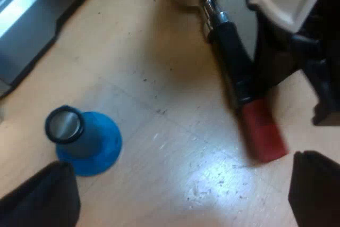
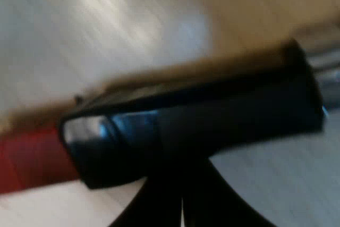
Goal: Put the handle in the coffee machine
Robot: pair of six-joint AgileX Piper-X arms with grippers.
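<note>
apparently the right gripper's jaws pinch the handle over the tabletop, apart from the espresso machine. the left gripper's jaws hang spread near the blue tamper. a loose pinch could let the handle twist and miss the machine's front.

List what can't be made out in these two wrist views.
1. Left wrist view: the head of the metal holder with black, red-ended handle runs off the edge.
2. Left wrist view: the steel espresso machine is cut off by the edge; its front is unseen.
3. Right wrist view: blur smears the handle; its metal end cannot be made out.
</note>
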